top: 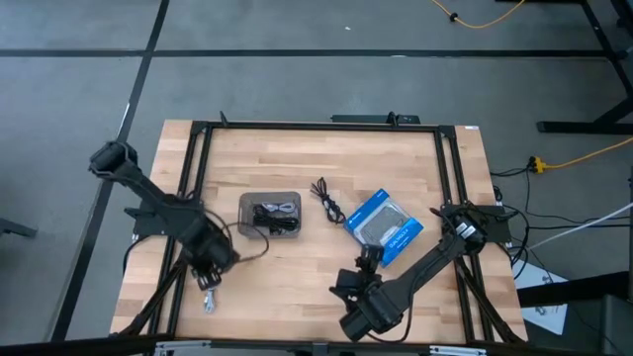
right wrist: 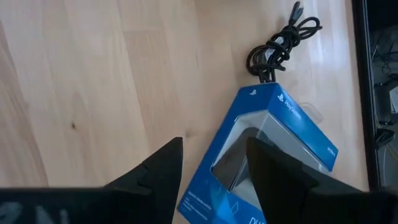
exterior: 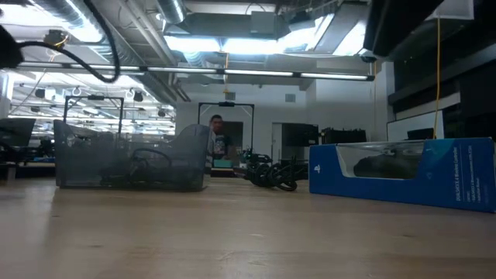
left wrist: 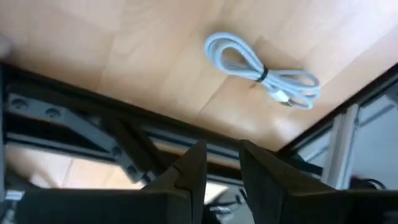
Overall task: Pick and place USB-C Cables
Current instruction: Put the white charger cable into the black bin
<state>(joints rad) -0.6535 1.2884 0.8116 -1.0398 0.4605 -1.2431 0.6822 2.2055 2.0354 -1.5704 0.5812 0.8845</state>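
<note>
A light blue USB-C cable bundle (top: 210,300) (left wrist: 261,71) lies flat on the wood near the table's near left edge. My left gripper (top: 210,271) (left wrist: 222,149) hovers open just short of it, above the black frame rail. A black cable bundle (top: 326,198) (right wrist: 280,43) lies on the table between the tray and the blue box. The grey translucent tray (top: 269,213) (exterior: 132,163) holds more bundled cables, dark and pale. My right gripper (top: 368,255) (right wrist: 214,146) is open above the near end of the blue box (top: 386,227) (right wrist: 273,143).
The blue retail box (exterior: 403,174) lies flat right of centre, with the black cable just to its left. A black metal frame (top: 198,178) rings the tabletop. Bare wood stretches along the near edge between the arms. A person (exterior: 217,139) stands far off in the room.
</note>
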